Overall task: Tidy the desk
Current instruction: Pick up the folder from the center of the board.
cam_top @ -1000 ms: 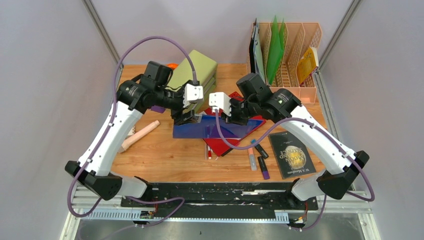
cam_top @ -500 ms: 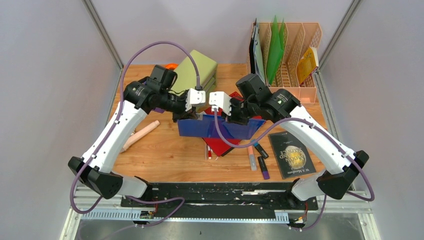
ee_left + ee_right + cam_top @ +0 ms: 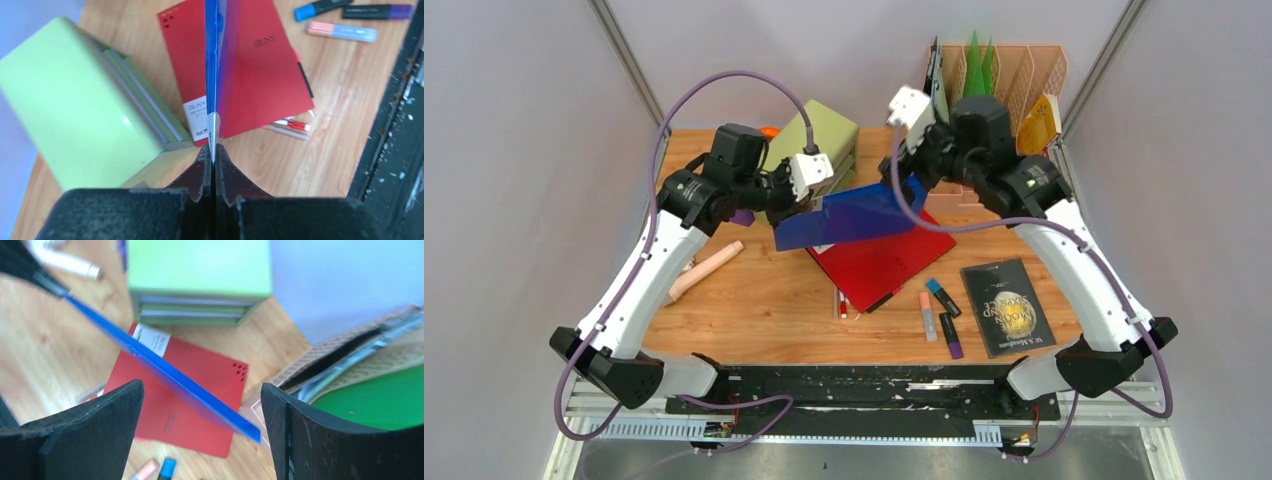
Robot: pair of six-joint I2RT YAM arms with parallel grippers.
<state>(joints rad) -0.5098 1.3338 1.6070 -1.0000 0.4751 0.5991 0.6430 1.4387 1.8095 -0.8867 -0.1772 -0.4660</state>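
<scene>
The desk (image 3: 764,320) is a wood-grain tabletop. My left gripper (image 3: 812,205) (image 3: 212,147) is shut on the left edge of a blue folder (image 3: 854,215) (image 3: 212,60), holding it above the desk, tilted, on edge. A red folder (image 3: 874,262) (image 3: 250,65) lies flat underneath it. My right gripper (image 3: 902,178) (image 3: 200,387) stands open above the blue folder's (image 3: 165,367) right end, close to the file rack, with nothing gripped between its fingers.
An olive-green drawer chest (image 3: 814,135) (image 3: 85,110) sits at the back, a peach file rack (image 3: 1014,100) with green sheets at back right. Markers (image 3: 936,310), a black book (image 3: 1009,305), red pens (image 3: 841,300) and a pink tool (image 3: 704,270) lie on the desk.
My left gripper shut on the blue folder's left edge and held it. My right gripper let go of the folder, opened, and rose back toward the file rack.
</scene>
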